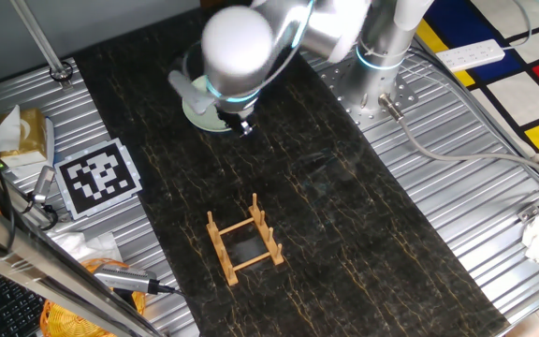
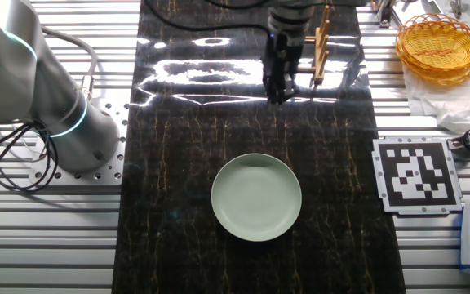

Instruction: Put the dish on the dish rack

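Dish (image 2: 256, 197) lies flat in the middle of the dark mat (image 2: 178, 163), all by itself. Nothing touches it. From the dish, the little wooden dish rack (image 1: 243, 241) stands well apart at the far end of the mat. The gripper (image 2: 280, 91) hangs over the mat between the dish and the rack. I cannot tell if its fingers are wide or closed. It looks empty, so it must come to the dish first.

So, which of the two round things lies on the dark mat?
The pale green dish: it lies flat on the dark mat. The wicker basket stands off the mat, to one side.
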Motion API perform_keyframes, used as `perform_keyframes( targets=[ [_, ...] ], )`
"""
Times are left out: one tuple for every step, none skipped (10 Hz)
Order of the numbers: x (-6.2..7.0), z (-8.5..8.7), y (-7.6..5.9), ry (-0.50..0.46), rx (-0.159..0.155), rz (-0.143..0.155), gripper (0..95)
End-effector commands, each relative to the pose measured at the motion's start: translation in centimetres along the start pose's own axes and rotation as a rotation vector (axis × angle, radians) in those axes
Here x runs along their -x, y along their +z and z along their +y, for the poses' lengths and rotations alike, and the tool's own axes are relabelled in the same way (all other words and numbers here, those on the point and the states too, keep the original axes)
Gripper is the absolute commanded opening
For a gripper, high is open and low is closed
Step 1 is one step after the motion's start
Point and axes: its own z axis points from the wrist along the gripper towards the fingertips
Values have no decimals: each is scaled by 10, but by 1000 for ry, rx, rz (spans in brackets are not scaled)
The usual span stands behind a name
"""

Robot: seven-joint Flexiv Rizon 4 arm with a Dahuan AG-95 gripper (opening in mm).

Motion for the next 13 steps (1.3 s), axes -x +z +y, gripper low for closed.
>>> perform_keyframes(
  targets=[
    [-1,-1,0,-57,-53,-28,0],
    [-1,-1,0,-60,-55,-30,0],
    [-1,-1,0,-57,-62,-36,0],
    [-1,0,3,-60,-63,-35,0],
    [-4,-1,16,-70,-66,-28,0],
    [-7,-4,22,-71,-67,-37,0],
    [-15,-19,32,-94,-64,-58,0],
    [-22,-30,36,-115,-64,-57,0],
    [-27,-36,38,-126,-60,-58,0],
    [-31,-41,40,-136,-40,-61,0],
    [-30,-37,48,-120,-52,-55,0],
    [-30,-34,57,-109,-55,-59,0],
    [-30,-27,72,-95,-60,-78,0]
  ],
)
